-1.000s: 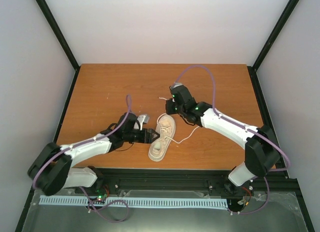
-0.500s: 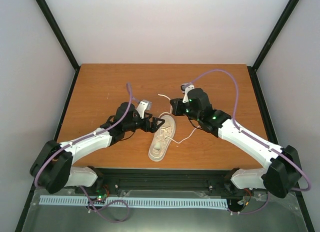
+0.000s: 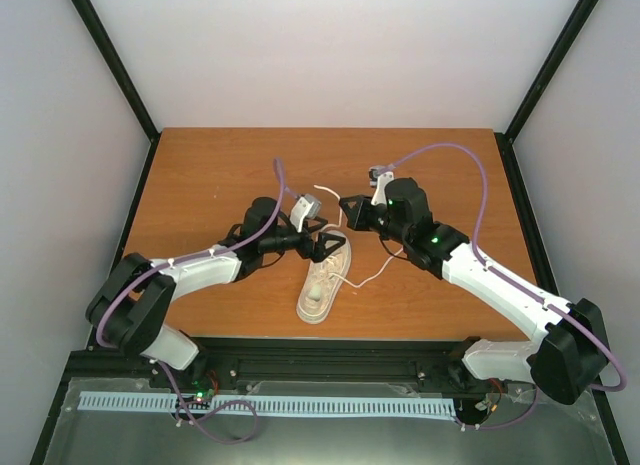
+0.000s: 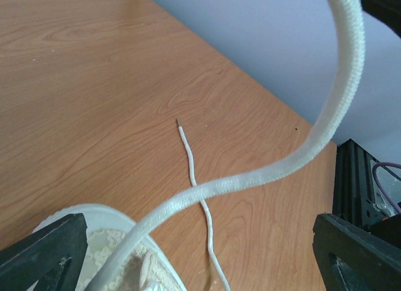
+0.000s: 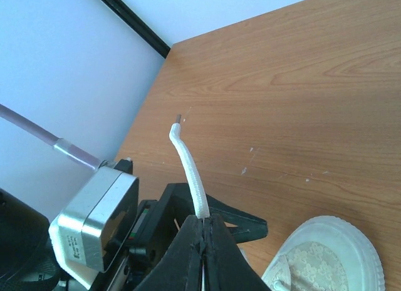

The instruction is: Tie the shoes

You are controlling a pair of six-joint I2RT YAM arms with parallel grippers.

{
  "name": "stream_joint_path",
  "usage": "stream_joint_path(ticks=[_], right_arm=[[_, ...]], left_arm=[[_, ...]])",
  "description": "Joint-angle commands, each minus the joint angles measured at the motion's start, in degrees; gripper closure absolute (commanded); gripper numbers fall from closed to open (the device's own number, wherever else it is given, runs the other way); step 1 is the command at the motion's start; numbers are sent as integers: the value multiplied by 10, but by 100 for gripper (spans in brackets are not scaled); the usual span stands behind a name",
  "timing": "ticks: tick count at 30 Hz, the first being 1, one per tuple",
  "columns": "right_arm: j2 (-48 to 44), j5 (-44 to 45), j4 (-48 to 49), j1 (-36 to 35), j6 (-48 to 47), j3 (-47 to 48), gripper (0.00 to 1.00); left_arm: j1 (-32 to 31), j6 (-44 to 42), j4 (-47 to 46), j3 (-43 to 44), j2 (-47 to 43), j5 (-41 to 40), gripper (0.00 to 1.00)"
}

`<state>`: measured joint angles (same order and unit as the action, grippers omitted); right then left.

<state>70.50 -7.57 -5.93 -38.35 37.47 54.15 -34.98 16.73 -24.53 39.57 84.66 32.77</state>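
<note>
The cream sneaker [image 3: 322, 281] lies mid-table, with its toe toward the far edge. My right gripper [image 3: 346, 211] is shut on one white lace [image 5: 188, 169] and holds it up above the shoe's far end. The lace tip sticks out past the closed fingers [image 5: 216, 253]. My left gripper [image 3: 326, 247] is open and empty over the shoe's far end, right under the raised lace. In the left wrist view the raised lace [image 4: 282, 169] arcs between the spread fingers [image 4: 41, 250]. The shoe's rim [image 4: 94, 211] shows at the bottom. The second lace [image 3: 376, 273] lies slack on the table to the shoe's right and also shows in the left wrist view [image 4: 191, 172].
The wooden table [image 3: 200, 175] is enclosed by pale walls and black frame posts [image 3: 110, 60]. Purple cables [image 3: 450, 150] loop above both arms. The left wrist camera housing [image 5: 94, 225] sits close beside the right fingers. A black rail [image 3: 330, 360] runs along the near edge.
My left gripper has moved right and forward, from beside the shoe to over its far end. My right gripper has risen while holding the lace up.
</note>
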Motion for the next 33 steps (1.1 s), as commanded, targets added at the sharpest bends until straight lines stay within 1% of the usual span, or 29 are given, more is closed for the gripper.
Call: stream_joint_path(ticks=[1, 2, 3, 5, 6, 7, 12, 13, 14, 19, 20, 21, 22, 23, 24, 25, 26, 27, 28, 31, 33], right_arm=[[-10, -11, 24, 6, 11, 7, 97], [-10, -11, 24, 6, 11, 9, 97], [-9, -10, 24, 6, 9, 11, 97], [-7, -4, 18, 6, 6, 17, 97], [-4, 1, 14, 6, 4, 20, 97], [-3, 7, 11, 6, 3, 22, 97], [5, 40, -4, 5, 0, 23, 97], [6, 51, -10, 6, 0, 22, 97], [7, 63, -15, 5, -1, 23, 97], [16, 113, -38, 6, -10, 22, 97], [21, 132, -45, 7, -11, 22, 96], [27, 150, -58, 10, -9, 23, 92], [36, 168, -77, 14, -4, 26, 83], [44, 183, -101, 22, 1, 31, 70], [48, 200, -122, 29, 4, 34, 51], [49, 221, -144, 34, 7, 32, 36], [45, 244, -162, 37, 9, 25, 26], [37, 261, -176, 41, 10, 16, 19], [28, 264, -193, 51, 11, 3, 15], [-4, 246, -248, 83, 16, -40, 12], [-23, 222, -263, 95, 24, -68, 9]], left_arm=[[1, -36, -34, 44, 20, 16, 5], [1, -36, -29, 50, 25, 21, 8], [1, -36, -25, 56, 29, 29, 14], [-1, -33, -7, 70, 36, 43, 30], [-3, -33, 0, 76, 39, 48, 40], [-5, -33, 5, 79, 41, 54, 53], [-6, -25, 38, 93, 48, 66, 88], [-6, -20, 38, 92, 48, 69, 95], [-6, -15, 36, 89, 47, 70, 99], [-6, 0, 44, 73, 36, 69, 99], [-6, 6, 49, 71, 31, 63, 99], [-6, 11, 58, 70, 29, 50, 99], [-6, 16, 73, 71, 26, 32, 99], [-5, 22, 91, 71, 26, 4, 99], [-5, 28, 108, 71, 26, -18, 99], [-4, 35, 124, 69, 28, -39, 99], [-3, 41, 136, 66, 29, -53, 99], [-1, 48, 136, 57, 29, -61, 99], [-1, 54, 129, 44, 26, -67, 99], [0, 62, 99, 5, 15, -73, 99], [0, 63, 86, -7, 11, -73, 99]])
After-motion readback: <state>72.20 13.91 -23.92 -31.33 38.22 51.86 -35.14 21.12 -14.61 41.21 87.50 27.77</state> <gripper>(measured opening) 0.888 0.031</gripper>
